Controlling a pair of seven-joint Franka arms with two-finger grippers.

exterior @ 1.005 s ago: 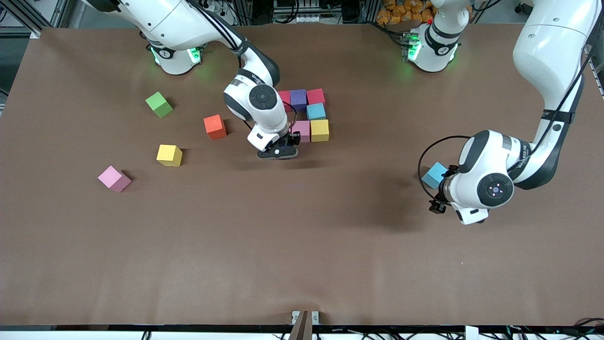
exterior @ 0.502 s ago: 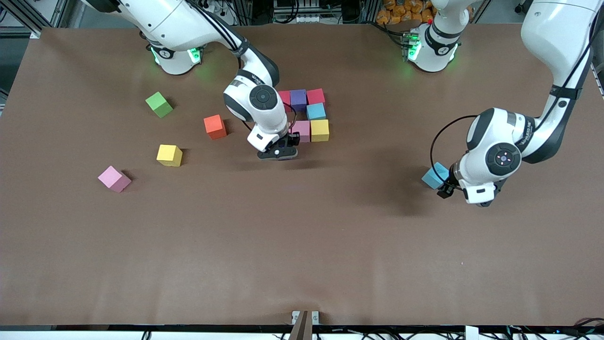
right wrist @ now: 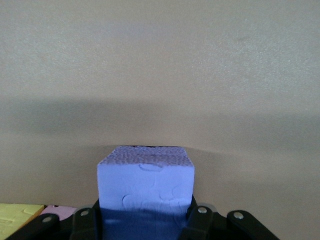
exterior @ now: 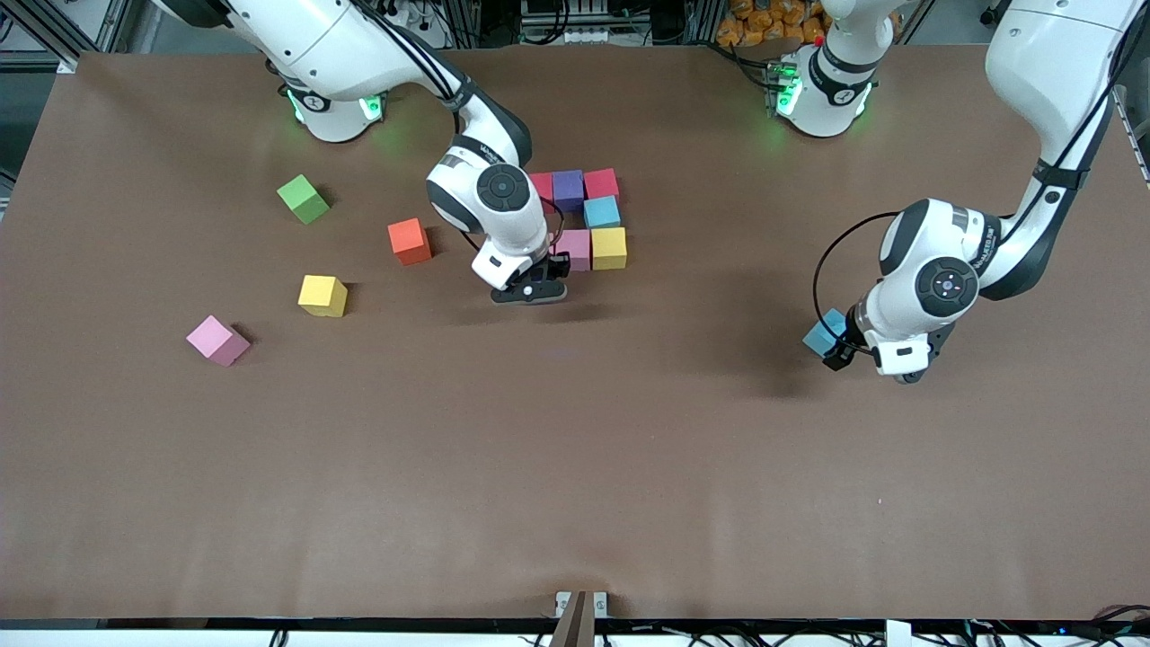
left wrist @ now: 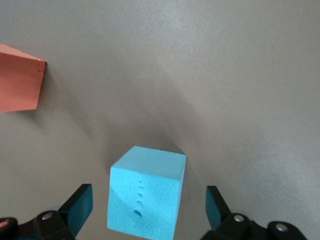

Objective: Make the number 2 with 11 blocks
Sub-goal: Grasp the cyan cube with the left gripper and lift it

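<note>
Number 2 so far: a partial figure lies on the table between the two arm bases, nearer the right arm's end. Its top row, farthest from the front camera, reads red, purple, red. A light blue cube sits under the red cube at the left arm's end. The next row shows a pink cube touching a yellow cube.
Hidden part: the right arm covers the figure's edge toward its own end, so any cube there cannot be told.
Right gripper: the right gripper is down at the corner of the figure nearest the front camera, clamped on a purple block in its wrist view.
Left gripper: the left gripper hovers with its fingers spread wide on either side of a loose light blue block, not gripping it, well apart from the figure at the left arm's end.
Loose cubes: an orange block, a yellow block and a pink block lie scattered toward the right arm's end, with a green cube among them.
Progress: judged roughly half built; the lower rows are not yet laid.
</note>
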